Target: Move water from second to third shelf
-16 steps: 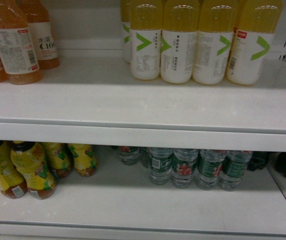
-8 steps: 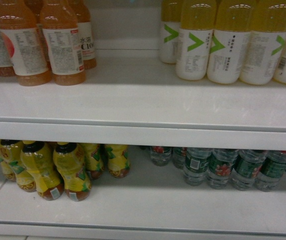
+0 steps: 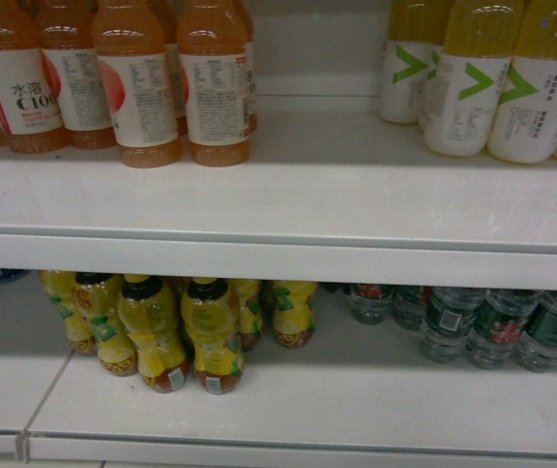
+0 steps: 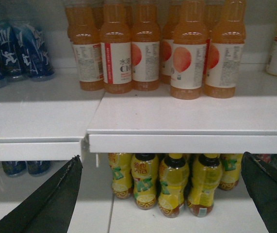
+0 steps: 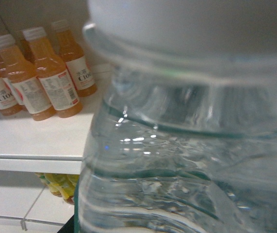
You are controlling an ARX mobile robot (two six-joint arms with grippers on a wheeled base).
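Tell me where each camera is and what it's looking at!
Head: on the robot, facing the shelf slanting down at orange drinks and water bottles; no robot parts show.
Left wrist: on the left arm, facing the shelf; open left gripper fingers frame the yellow tea bottles.
Right wrist: on the right arm, filled by a clear bottle; gripper unseen.
All three share the orange drinks.

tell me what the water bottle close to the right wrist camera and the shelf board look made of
Water bottle: looks like clear, glossy thin plastic; you see through it, with ribs and bright glints. Its cap looks like white matte plastic, though blurred.

Shelf board: smooth white surface with a soft sheen and a folded front lip, probably painted metal, though laminate can't be ruled out.
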